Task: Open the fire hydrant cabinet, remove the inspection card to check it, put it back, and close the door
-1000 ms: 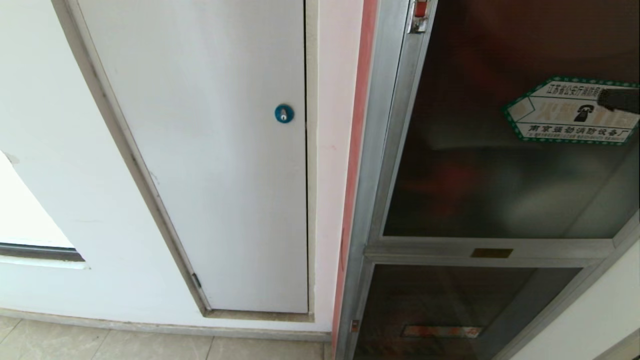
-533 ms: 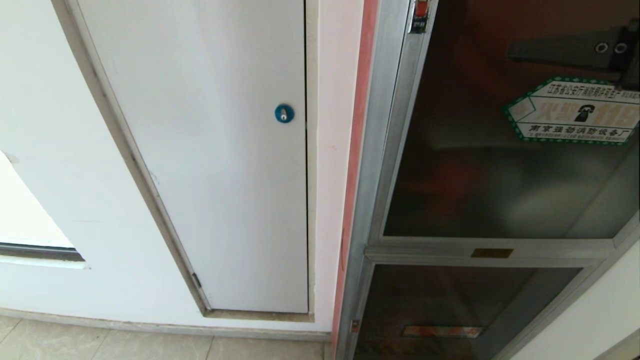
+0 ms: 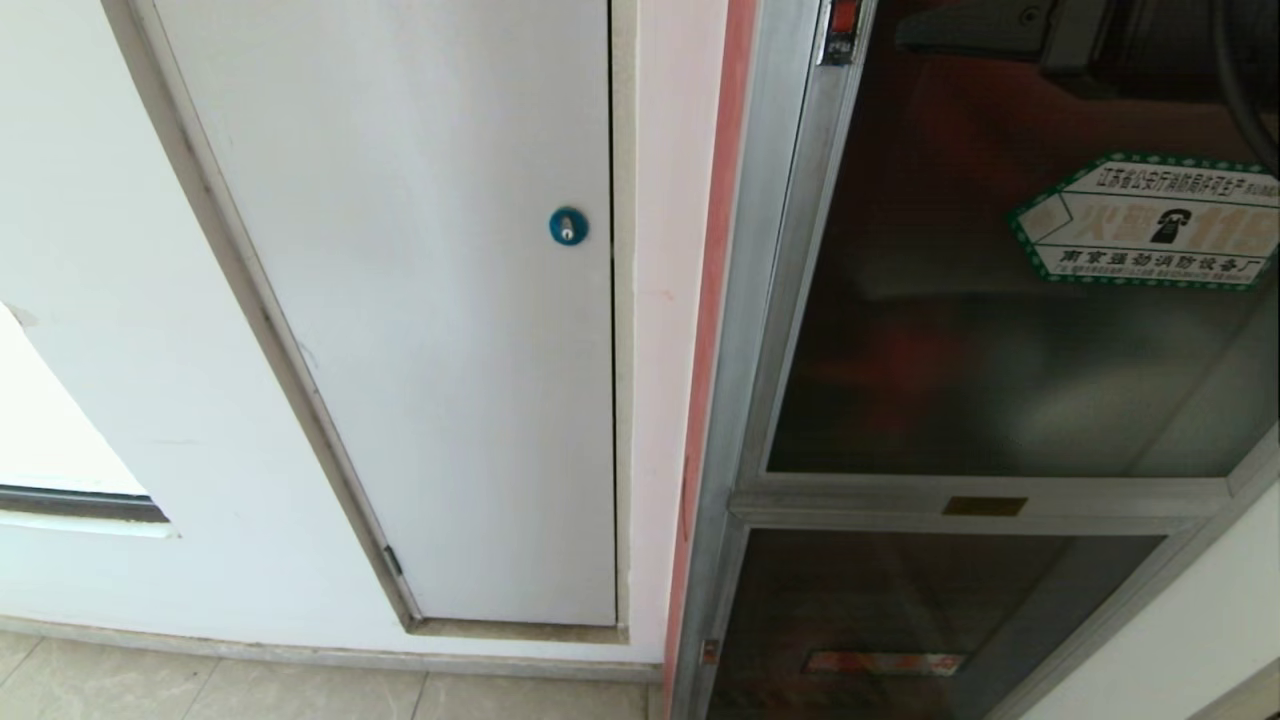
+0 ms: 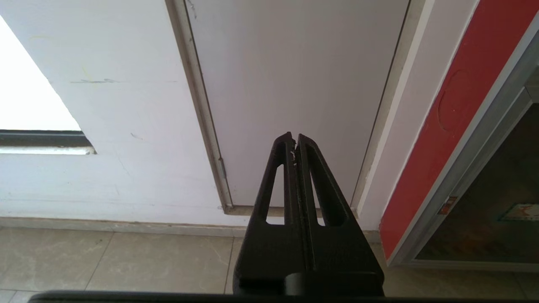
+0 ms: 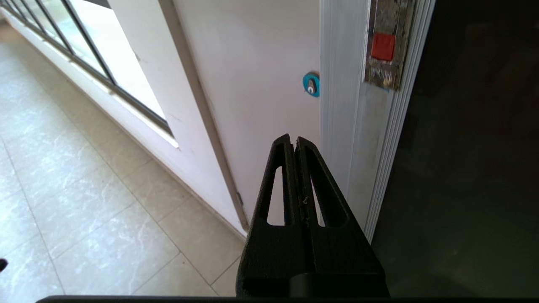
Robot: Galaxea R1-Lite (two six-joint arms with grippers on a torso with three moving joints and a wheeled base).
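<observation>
Both my grippers are pressed shut, empty. My right gripper [image 5: 294, 141] hangs near the red latch [image 5: 383, 46] on the closed door [image 3: 1000, 330]; my left gripper [image 4: 294, 139] idles before the white panel [image 4: 294, 75].

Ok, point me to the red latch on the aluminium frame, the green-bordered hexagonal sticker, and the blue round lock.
red latch [image 5: 383, 46], right wrist view, on its red button.
green-bordered hexagonal sticker [image 3: 1150, 225], head view, on its white middle near the telephone symbol.
blue round lock [image 3: 568, 227], head view, on its blue face.

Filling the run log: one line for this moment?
door: closed | right gripper: shut, near red latch | left gripper: shut, parked
</observation>
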